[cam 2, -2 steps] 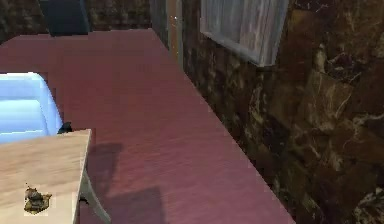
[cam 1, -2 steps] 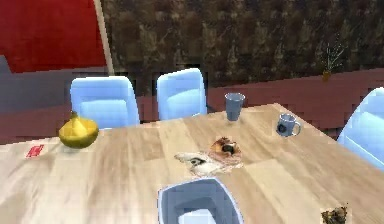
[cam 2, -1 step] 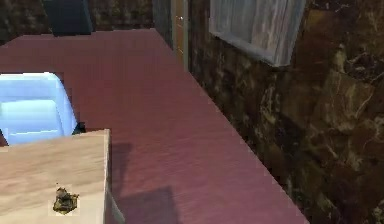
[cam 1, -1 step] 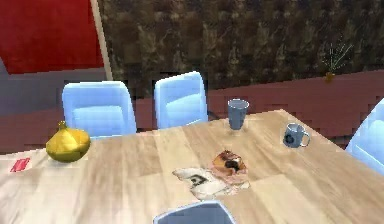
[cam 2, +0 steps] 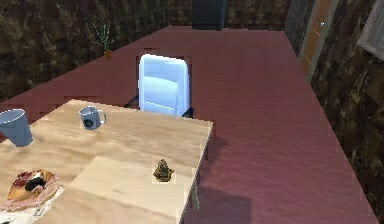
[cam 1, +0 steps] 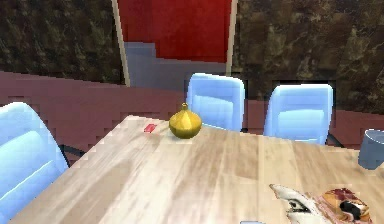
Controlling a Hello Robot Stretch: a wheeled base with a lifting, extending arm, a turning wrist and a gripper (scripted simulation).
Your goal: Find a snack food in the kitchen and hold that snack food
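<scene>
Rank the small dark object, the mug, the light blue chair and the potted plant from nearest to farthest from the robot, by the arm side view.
1. Small dark object, low on the table.
2. Mug, farther back, toward the left.
3. Light blue chair, beyond the table's far edge.
4. Potted plant, by the far wall.

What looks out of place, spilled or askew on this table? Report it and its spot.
Nothing clearly stands out. The mug and the grey-blue cup stand upright on the table, with no spill seen. Only the rumpled paper at the forward view's lower right seems to lie at a slant to the table's edges.
</scene>
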